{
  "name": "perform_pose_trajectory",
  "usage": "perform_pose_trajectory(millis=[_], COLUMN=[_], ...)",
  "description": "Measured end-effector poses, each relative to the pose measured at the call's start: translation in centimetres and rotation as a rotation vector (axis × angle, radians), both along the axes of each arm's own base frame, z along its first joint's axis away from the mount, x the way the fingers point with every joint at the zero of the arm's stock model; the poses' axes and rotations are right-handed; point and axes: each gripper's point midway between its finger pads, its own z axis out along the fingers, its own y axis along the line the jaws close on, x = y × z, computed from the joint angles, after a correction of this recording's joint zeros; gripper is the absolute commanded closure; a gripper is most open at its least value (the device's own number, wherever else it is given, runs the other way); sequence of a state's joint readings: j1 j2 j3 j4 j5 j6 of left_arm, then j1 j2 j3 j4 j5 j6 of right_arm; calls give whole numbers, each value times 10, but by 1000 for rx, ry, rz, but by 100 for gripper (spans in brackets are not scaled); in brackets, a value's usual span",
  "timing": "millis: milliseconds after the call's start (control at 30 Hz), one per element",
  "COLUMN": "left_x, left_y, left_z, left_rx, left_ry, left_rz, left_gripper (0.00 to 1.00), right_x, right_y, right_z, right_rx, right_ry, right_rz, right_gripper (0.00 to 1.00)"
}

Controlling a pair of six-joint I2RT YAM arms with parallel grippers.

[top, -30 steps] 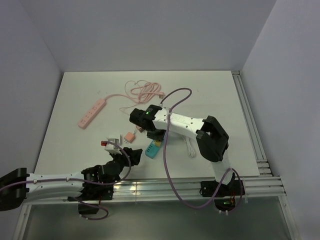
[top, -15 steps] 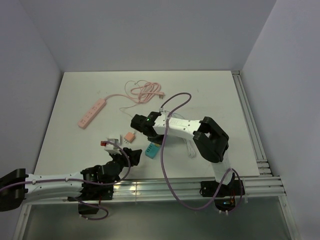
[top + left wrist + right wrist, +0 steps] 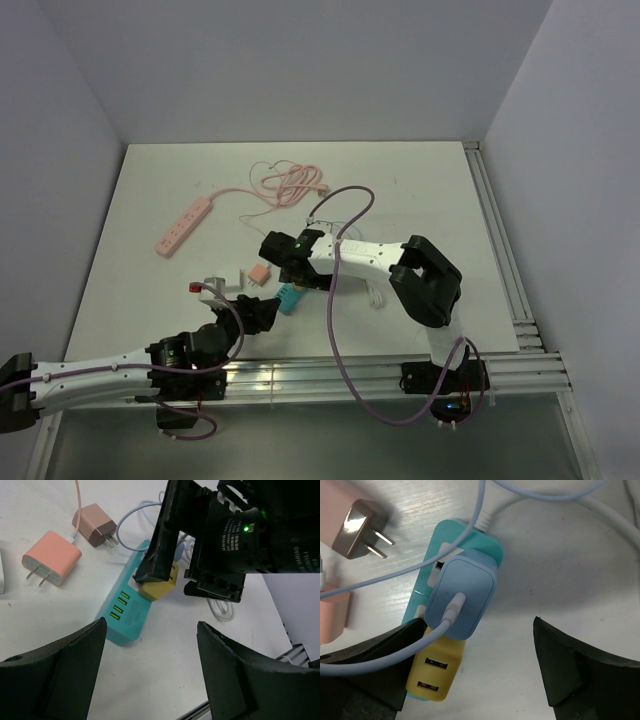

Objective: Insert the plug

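Since a second ago:
- My right end effector has gone from pinched shut to jaws wide apart.
- It has sunk toward the teal power strip, which has slid a little leftward.
- My left end effector has crept slightly leftward.

Item 1, right end effector: open and holding nothing. One finger sits on either side of the blue plug.

Item 2, blue plug: sits in the teal strip and looks pressed home, though I cannot see its prongs. Its pale cable runs across my left finger.

Item 3, yellow adapter: also on the strip, touching the blue plug's near end.

Item 4, left end effector: open and empty, hovering just short of the strip.

Item 5, bystanders: a pink charger and a brown charger lie loose on the bench. A pink power strip lies well apart.

Handling note, my judgement:
- Release seems to be the step in hand.
- Rise straight up with the jaws kept wide, so neither finger drags the plug back out.
- Watch the pale cable, as any sideways motion could hook it.
- If the seat looks shallow, press the plug's back flat while the left side steadies the strip.

Pose:
- The right arm folds high at the elbow, the forearm reaches left and the wrist aims down.
- The left arm lies low along the near edge, angled toward the strip.
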State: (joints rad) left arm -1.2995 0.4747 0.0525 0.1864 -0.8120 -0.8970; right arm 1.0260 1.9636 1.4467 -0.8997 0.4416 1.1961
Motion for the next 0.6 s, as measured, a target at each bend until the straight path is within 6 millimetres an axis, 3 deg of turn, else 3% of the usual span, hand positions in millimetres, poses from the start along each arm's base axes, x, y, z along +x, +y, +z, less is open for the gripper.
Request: perform_pose_trajectory(millis=[200, 367, 467, 600], left_x=[-2, -5, -7, -9], left_y=[6, 7, 7, 8], left_z=[3, 7, 18, 30], left_rx=[-13, 0, -19, -45], left_ry=[-1, 14, 24, 39], left_rz=[-1, -20, -27, -29], left_gripper=[21, 22, 22, 21], right_x=[-8, -32, -43, -39], right_y=[11, 14, 9, 9], right_z=[3, 6, 15, 31], right_rx=[15, 31, 57, 84], right_ry=[-11, 4, -10, -51], right_rz=[39, 92, 118, 126], right_gripper=[0, 0, 0, 0])
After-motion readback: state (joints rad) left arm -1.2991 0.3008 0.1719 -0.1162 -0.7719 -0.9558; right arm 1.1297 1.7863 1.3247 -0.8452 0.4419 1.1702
